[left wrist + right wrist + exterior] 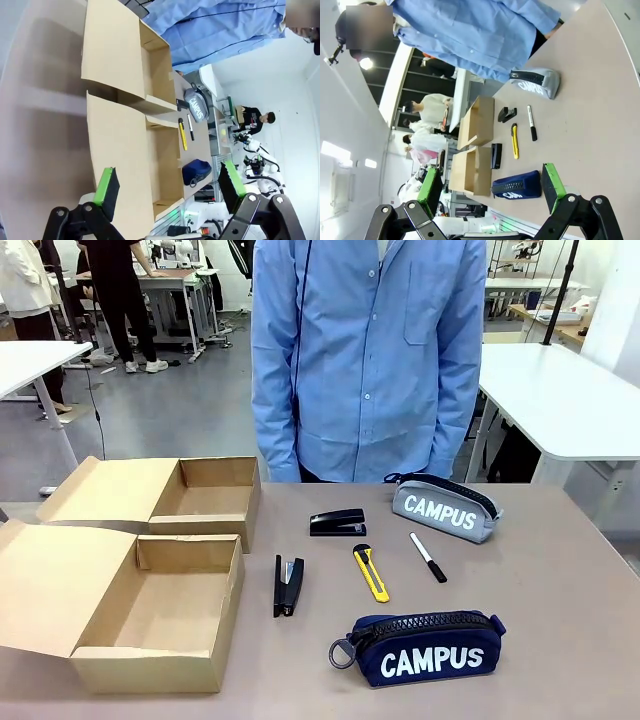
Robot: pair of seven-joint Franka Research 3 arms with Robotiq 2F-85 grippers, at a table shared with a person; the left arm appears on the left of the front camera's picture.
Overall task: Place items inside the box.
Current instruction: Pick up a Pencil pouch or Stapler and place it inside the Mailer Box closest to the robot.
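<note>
Left gripper (168, 187) hung spread and empty over the box flaps; right gripper (490, 184) gaped too, pinching nothing. Nothing looked packed yet. Near box (150, 672) and far box (215, 472) sat at frame left, flaps folded out, mouths up to receive. Spaced apart at centre, probably for clean picks, lay stapler (337, 524), second stapler (287, 585), knife (371, 573) and marker (428, 557). Grey pouch (447, 510) sat upper right, navy pouch (425, 648) lower centre, all on the surface (570, 610).

Blue-shirted person (370, 360) behind table (560, 570)
</note>
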